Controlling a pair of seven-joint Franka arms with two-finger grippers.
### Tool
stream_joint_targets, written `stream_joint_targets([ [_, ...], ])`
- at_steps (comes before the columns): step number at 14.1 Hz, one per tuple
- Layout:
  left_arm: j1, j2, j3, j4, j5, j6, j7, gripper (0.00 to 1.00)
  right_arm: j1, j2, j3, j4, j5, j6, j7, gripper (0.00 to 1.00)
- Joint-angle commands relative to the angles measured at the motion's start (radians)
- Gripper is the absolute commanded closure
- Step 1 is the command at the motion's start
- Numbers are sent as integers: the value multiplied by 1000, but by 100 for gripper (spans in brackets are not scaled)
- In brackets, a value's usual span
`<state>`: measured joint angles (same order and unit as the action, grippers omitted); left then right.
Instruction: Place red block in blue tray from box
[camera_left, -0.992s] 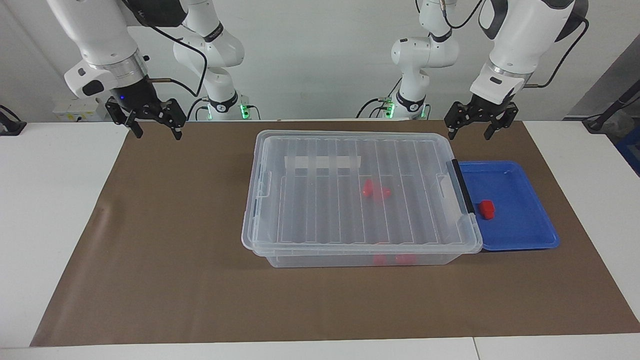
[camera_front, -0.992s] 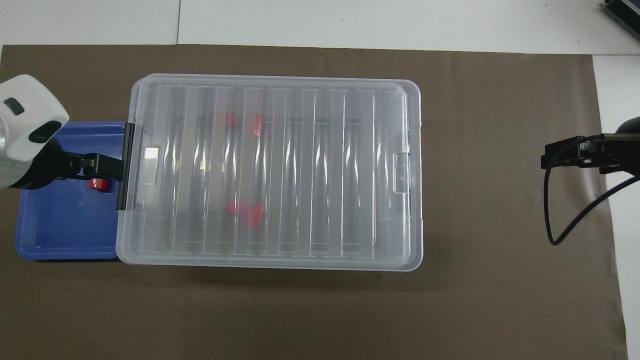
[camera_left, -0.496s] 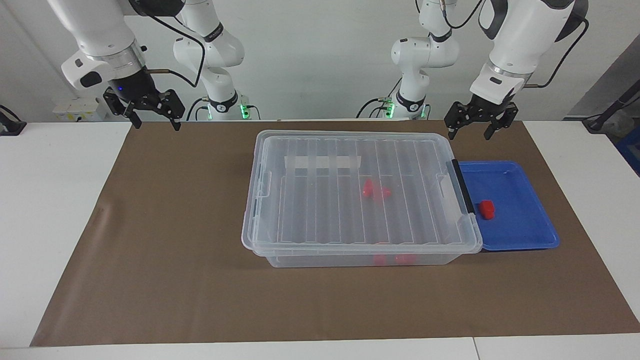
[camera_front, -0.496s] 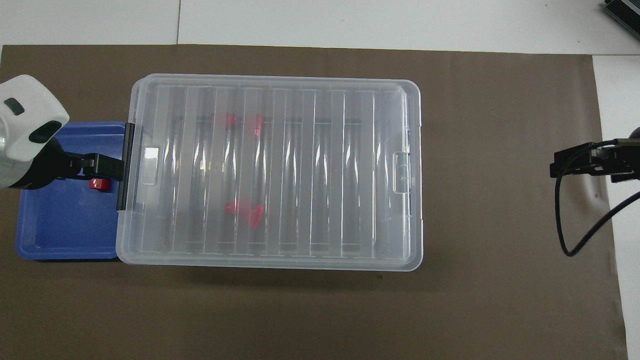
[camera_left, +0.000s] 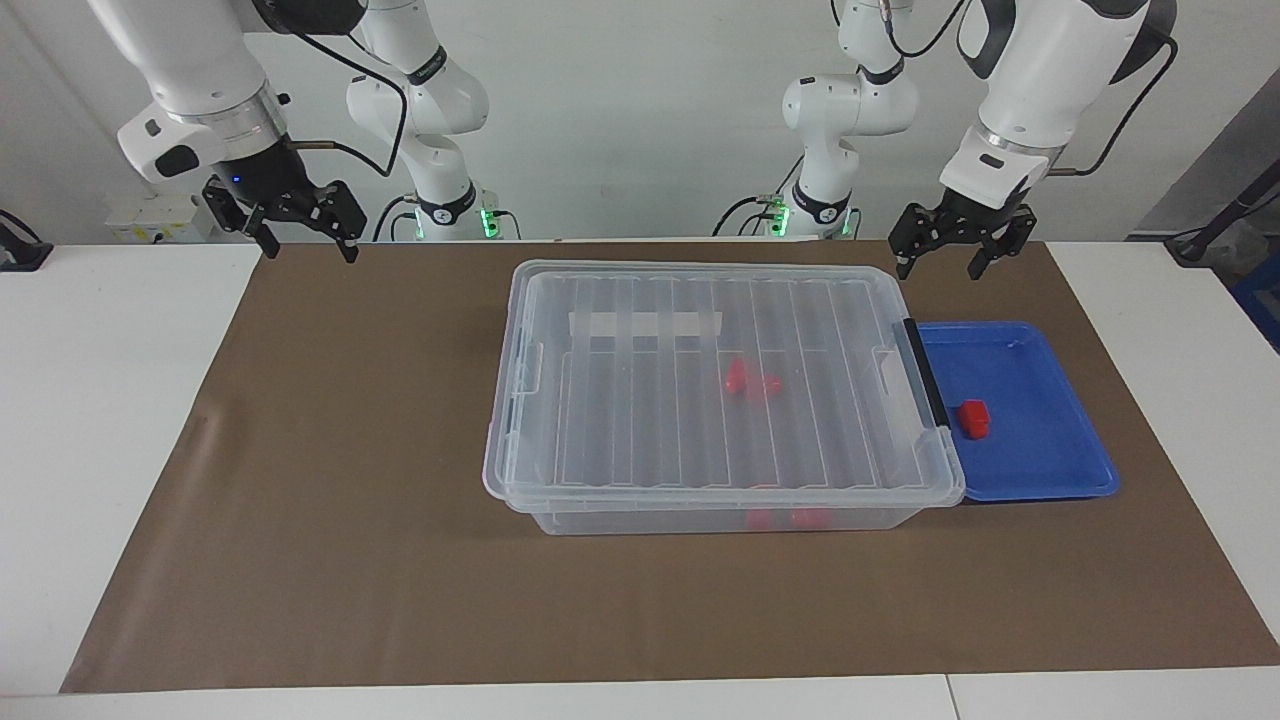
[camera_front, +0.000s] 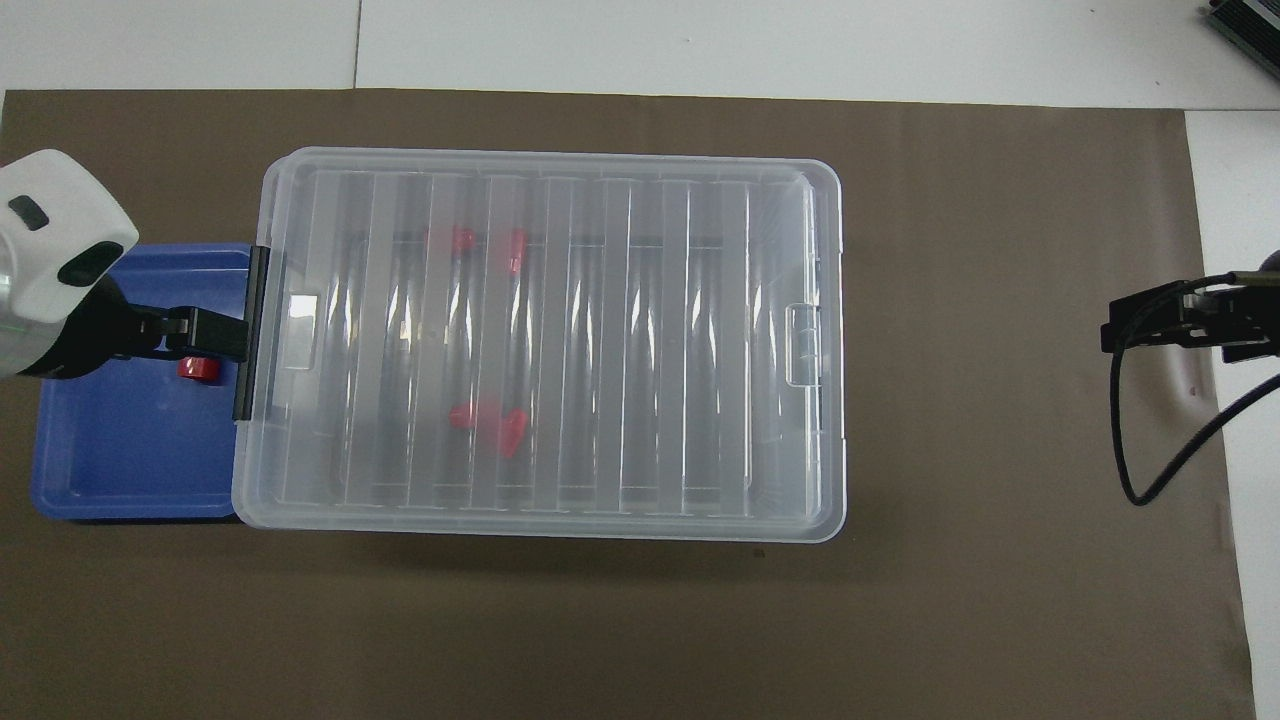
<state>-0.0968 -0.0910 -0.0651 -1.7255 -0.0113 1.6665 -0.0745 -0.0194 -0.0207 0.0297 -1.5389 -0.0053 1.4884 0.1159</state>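
While both arms hang raised at the robots' edge of the mat (camera_left: 350, 520), the facing view shows the box (camera_left: 720, 385) lidded, mid-mat, its black handle (camera_left: 926, 372) at the end toward the left arm. Tray (camera_left: 1040, 450) sits just beside that end, touching or slightly tucked under the box rim. Red block (camera_left: 974, 418) lies in the tray, close to the handle. Other red pieces (camera_left: 752, 382) show through the lid mid-box; two more against the wall farthest from the robots. White label (camera_left: 645, 324) on the wall nearer the robots. Left gripper (camera_left: 949, 262) is in the air over the mat, at the tray's robot-side end, jaws spread wide, holding nothing. Right gripper (camera_left: 305, 246) is up over the mat's corner at the right arm's end, well apart from the box, jaws wide, empty. From overhead: left gripper (camera_front: 185, 335) overlaps the tray (camera_front: 130, 470), its tip just covering the edge of the block (camera_front: 200, 369). Box (camera_front: 540, 345) lid closed, handle (camera_front: 250, 335) against the tray. Right gripper (camera_front: 1165, 322) shows over the mat (camera_front: 1000, 600) edge with a black cable (camera_front: 1150, 470) looping beneath it. White surface (camera_front: 700, 45) borders the mat.
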Motion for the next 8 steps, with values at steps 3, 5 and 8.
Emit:
stream_joint_targets([
  [3, 6, -27, -2, -31, -7, 7, -5, 0, -7, 2, 9, 8, -1, -20, 16, 0],
  [5, 6, -27, -4, -32, -7, 6, -5, 0, -7, 2, 9, 8, 1, -20, 14, 0],
  [8, 6, -27, -4, -31, -7, 7, -5, 0, -8, -1, 9, -3, 1, -20, 13, 0],
])
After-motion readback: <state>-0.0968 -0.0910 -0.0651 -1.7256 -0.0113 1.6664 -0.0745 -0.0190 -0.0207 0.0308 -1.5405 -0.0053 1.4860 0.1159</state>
